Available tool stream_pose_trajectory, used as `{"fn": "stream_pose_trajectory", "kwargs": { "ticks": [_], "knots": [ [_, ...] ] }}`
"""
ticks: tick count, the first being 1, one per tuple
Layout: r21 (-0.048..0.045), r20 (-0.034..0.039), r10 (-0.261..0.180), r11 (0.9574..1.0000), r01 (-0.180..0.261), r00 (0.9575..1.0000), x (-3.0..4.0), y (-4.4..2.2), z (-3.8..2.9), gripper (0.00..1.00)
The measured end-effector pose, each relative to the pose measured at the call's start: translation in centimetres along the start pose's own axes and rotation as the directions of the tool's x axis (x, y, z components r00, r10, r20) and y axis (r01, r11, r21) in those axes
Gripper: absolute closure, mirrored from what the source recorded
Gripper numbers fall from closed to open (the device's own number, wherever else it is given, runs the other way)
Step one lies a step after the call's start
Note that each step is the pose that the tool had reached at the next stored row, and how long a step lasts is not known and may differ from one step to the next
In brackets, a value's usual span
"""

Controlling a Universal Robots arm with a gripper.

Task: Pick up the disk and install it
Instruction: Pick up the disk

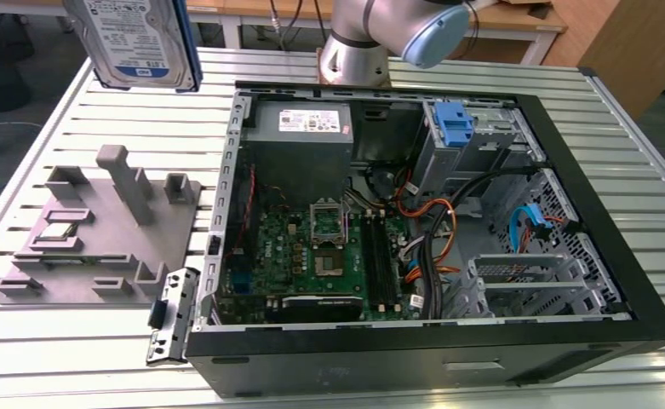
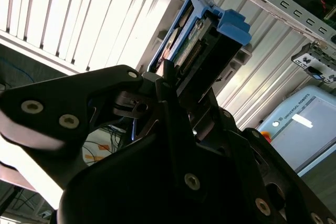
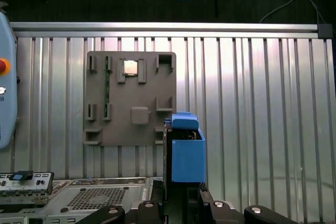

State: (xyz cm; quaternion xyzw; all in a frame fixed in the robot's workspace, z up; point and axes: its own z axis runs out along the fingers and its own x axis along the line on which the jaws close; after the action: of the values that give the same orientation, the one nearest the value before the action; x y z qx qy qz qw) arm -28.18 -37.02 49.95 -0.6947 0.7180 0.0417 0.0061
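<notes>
In the exterior view, the open computer case (image 1: 366,366) lies on the table (image 1: 105,358), in the centre and right of the frame. The fixture plate (image 1: 94,247) lies at middle left, just beside the case. The disk (image 1: 134,43) hangs at upper left, above the table. In the second wrist view, my pincer (image 2: 186,85) is clamped on it. The power supply (image 1: 298,123) sits in the case's upper left corner.

I see the disk (image 3: 185,153) standing on edge, blue rail towards me, rising from the gripper (image 3: 181,195), which seems to clamp it on both sides. It overlaps one corner of the grey tray (image 3: 121,98) lying on the ribbed table (image 3: 262,103). A small square chip (image 3: 129,67) sits in a tray slot well apart from the disk.
</notes>
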Motion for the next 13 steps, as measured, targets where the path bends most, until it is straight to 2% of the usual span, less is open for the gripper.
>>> {"fn": "stream_pose_trajectory", "kwargs": {
  "ticks": [3, 7, 13],
  "knots": [
    [0.0000, 0.0000, 0.000, 1.0000, 0.000, 1.0000, -0.02, -0.76, -0.03, 0.65],
    [0.0000, 0.0000, 0.000, 1.0000, 0.000, 1.0000, -0.07, -2.09, -0.09, 0.65],
    [0.0000, 0.0001, 0.000, 1.0000, 0.000, 1.0000, -0.15, -4.57, -0.18, 0.65]
  ]
}}
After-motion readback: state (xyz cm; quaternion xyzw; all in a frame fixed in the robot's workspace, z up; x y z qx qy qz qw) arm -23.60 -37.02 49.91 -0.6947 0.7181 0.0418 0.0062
